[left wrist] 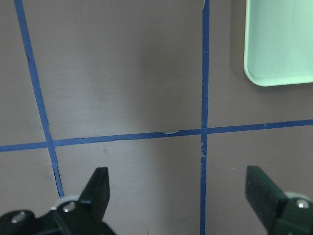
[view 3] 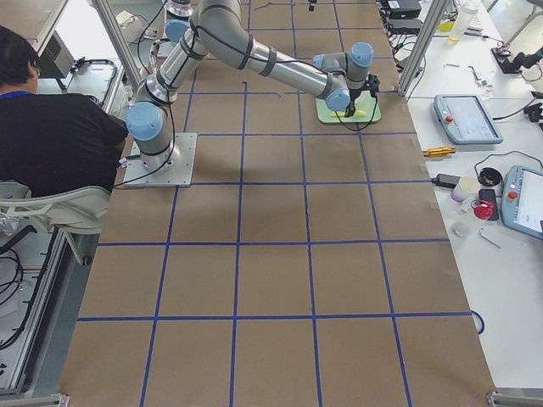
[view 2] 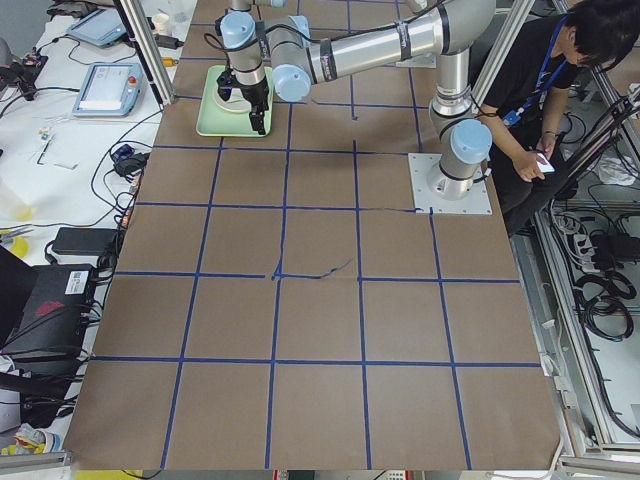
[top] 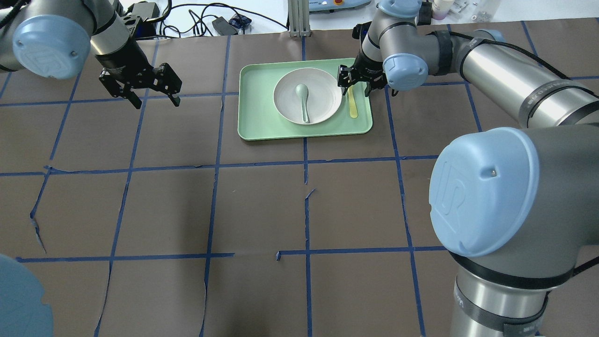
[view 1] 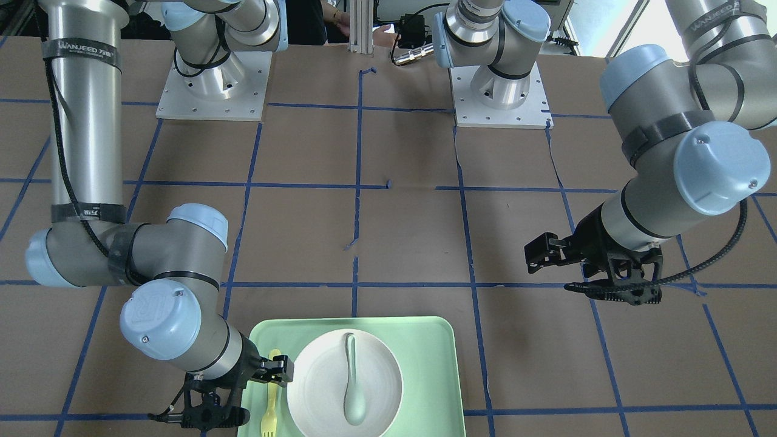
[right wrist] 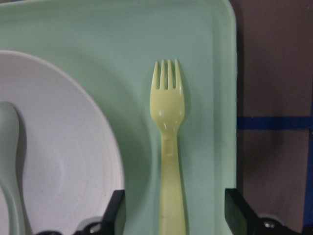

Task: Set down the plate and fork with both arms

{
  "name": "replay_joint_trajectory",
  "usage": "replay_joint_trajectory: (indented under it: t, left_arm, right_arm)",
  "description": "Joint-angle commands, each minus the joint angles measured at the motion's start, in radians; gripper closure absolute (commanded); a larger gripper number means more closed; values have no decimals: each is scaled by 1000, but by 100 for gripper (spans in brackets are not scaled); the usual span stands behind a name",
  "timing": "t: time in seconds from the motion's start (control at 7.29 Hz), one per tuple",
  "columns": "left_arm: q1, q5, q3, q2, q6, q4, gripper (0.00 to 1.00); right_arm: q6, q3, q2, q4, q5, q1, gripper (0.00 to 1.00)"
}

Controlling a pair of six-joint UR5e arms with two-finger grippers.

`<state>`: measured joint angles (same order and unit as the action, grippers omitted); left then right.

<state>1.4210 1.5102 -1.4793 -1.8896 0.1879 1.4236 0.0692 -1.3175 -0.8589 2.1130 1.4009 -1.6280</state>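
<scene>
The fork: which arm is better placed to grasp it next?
Right. The right gripper is open above the fork, one finger on each side of its handle. The left gripper is open over bare table, away from the tray.

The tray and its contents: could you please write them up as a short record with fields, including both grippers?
Tray: light green, rectangular, on the table
Plate: off-white, on the tray
Spoon: grey-green, lying in the plate
Fork: pale yellow, on the tray to the plate's right, apart from it
Right gripper: open, over the fork's handle, jaws either side of it
Left gripper: open, over bare table, left of the tray
</scene>
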Motion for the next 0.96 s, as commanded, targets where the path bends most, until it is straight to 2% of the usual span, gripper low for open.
replay_joint_trajectory:
  t: [0.0,0.14,0.41,0.69,0.82]
  left_arm:
    - [10,7,10,20,-10,-2,0]
    - [16,8,2,42,-15,14,0]
    - [39,44,4,81,-108,26,0]
    - [85,45,4,110,-248,34,0]
    - [117,48,-1,118,-261,66,0]
  right_arm:
    - [-14,-17,-160,-246,129,0,0]
    - [-22,-29,-260,-322,166,0,0]
    - [-5,-74,-441,-506,171,-1,0]
    - [0,-75,-518,-628,168,-9,0]
    - [23,-77,-532,-630,165,-10,0]
